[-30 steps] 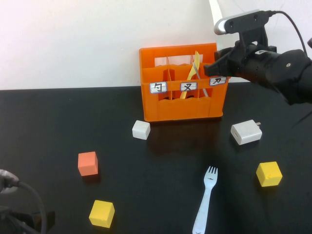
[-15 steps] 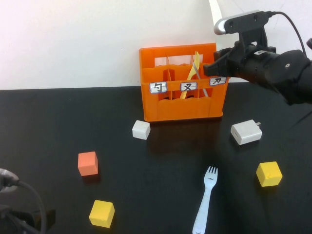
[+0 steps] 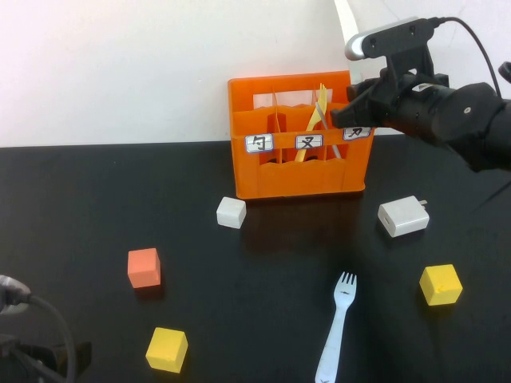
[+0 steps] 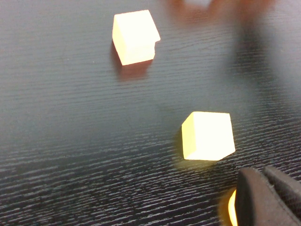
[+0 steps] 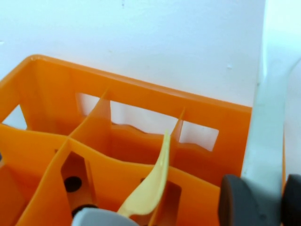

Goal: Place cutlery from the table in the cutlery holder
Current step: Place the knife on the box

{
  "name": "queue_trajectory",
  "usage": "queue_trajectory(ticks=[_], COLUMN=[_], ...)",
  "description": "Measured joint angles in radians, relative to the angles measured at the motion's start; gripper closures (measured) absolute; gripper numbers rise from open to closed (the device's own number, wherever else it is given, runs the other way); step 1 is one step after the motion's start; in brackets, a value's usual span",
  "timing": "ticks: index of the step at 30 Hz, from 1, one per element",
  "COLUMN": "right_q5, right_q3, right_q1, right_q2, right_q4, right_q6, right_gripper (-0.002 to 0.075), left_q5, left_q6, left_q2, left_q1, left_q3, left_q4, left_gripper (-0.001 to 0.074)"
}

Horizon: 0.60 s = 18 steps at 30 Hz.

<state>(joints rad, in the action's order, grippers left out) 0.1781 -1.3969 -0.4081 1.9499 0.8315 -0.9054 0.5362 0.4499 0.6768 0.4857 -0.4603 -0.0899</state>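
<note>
The orange cutlery holder (image 3: 271, 171) stands at the back of the black table (image 3: 96, 191). A yellow fork (image 3: 316, 120) leans in its middle compartment and also shows in the right wrist view as the same yellow fork (image 5: 148, 188). My right gripper (image 3: 345, 116) hovers over the holder's right end, shut on a cream-white knife (image 3: 345, 20) that points upward; the knife (image 5: 270, 132) sits between the dark fingers (image 5: 235, 202). A pale fork (image 3: 337, 323) lies on the table at the front. My left gripper (image 4: 264, 175) is shut and holds nothing, raised above the table at the near left corner.
A white cube (image 3: 231, 212), an orange cube (image 3: 144, 267), two yellow cubes (image 3: 167, 349) (image 3: 441, 284) and a white charger block (image 3: 403, 216) are scattered on the table. In the left wrist view a yellow cube (image 4: 208, 135) lies close to the left fingers.
My right gripper has shifted slightly to the left over the holder with the knife in it. The left arm has not moved.
</note>
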Motion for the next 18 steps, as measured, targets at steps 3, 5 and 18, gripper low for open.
queue_trajectory(ticks=[3,5,18], right_q5=[0.000,0.000,-0.036], right_q3=[0.000,0.000,-0.002], right_q1=[0.000,-0.001,-0.008], right_q2=[0.005,0.012,0.018], right_q4=[-0.029,-0.039,-0.043], right_q6=[0.044,0.063,0.073], right_gripper=[0.0545,0.0538,0.0329], left_q5=[0.000,0.000,0.000], left_q6=[0.000,0.000,0.000], left_q2=[0.000,0.000,0.000], left_q1=[0.000,0.000,0.000], left_q3=[0.000,0.000,0.000], left_q4=[0.000,0.000,0.000], left_gripper=[0.0736,0.0736,0.0736])
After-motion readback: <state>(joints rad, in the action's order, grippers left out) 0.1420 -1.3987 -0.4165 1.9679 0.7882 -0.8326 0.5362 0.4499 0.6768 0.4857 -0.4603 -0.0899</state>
